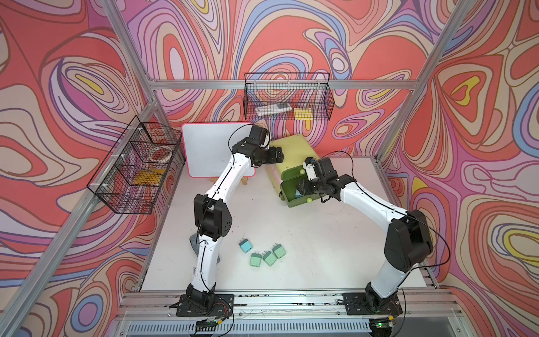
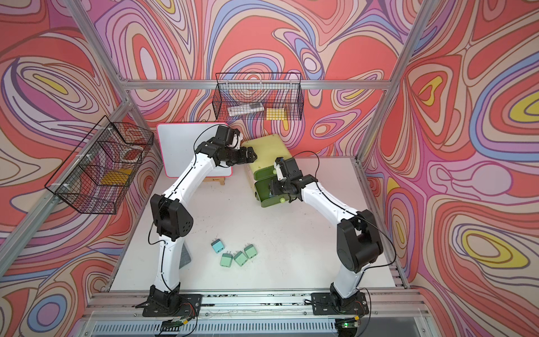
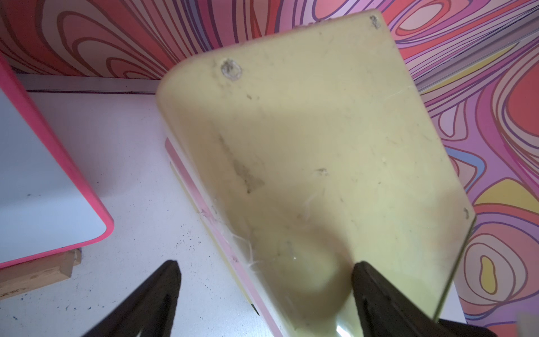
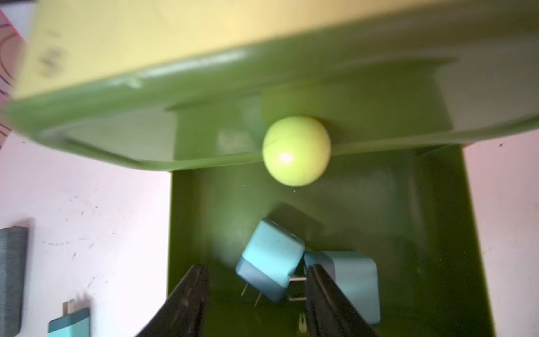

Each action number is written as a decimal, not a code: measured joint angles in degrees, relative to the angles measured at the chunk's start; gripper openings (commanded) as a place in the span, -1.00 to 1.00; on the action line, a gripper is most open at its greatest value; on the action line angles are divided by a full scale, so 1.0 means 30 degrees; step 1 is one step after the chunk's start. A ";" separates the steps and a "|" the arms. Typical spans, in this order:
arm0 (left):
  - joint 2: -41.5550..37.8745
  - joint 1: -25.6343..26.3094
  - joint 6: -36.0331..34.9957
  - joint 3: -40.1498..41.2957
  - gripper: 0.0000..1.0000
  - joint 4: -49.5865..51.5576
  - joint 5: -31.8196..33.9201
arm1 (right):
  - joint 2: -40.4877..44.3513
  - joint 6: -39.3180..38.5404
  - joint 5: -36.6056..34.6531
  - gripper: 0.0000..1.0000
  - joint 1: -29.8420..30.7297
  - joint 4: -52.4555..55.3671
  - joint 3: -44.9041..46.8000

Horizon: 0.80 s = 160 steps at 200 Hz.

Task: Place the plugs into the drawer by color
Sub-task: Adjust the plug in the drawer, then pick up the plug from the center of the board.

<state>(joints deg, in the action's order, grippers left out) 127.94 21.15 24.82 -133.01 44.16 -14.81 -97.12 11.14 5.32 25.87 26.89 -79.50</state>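
Two blue plugs [image 4: 269, 259] — in drawer [image 4: 423, 218], under right gripper [image 4: 256, 268].

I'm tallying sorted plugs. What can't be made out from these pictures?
- Inside the open drawer, both top views: hidden by the right tool; only the right wrist view shows two blue plugs.
- Contents of the closed drawer above, every view: hidden behind its front.
- A third blue plug on the table, right wrist view: cut off by the bottom edge.
- Whether the left tool touches the chest, left wrist view: blurred.
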 measured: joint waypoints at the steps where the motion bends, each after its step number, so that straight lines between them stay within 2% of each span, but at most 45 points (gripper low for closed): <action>1: 0.0000 0.0000 0.0000 0.0000 0.82 -0.0007 0.0000 | 0.0138 -0.0022 -0.0022 0.12 0.0066 -0.0058 0.0066; 25: 0.0000 0.0044 -0.0007 0.0000 0.82 0.0000 0.0066 | 0.1872 -0.0488 -0.0510 0.13 0.1756 -0.1027 0.1151; 65: -0.0007 0.0066 -0.0080 0.0000 0.83 -0.0007 0.0189 | 0.2098 -0.1370 -0.0860 0.13 0.7184 -0.4124 0.4197; 96: -0.0007 0.0066 -0.0131 0.0000 0.83 -0.0015 0.0211 | -0.0488 -0.1399 -0.0882 0.14 0.9923 -0.5421 0.4860; 131: -0.0007 0.0066 -0.0131 0.0000 0.82 -0.0022 0.0204 | -0.3781 -0.1690 -0.1647 0.17 1.1628 -0.5763 0.3439; 160: -0.0007 0.0066 -0.0131 0.0007 0.82 -0.0022 0.0211 | -0.5362 -0.1931 -0.1698 0.29 1.2517 -0.5916 0.2353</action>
<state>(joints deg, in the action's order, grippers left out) 127.92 21.34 24.43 -132.99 44.10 -14.17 -113.21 5.34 0.23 63.42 9.15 -72.44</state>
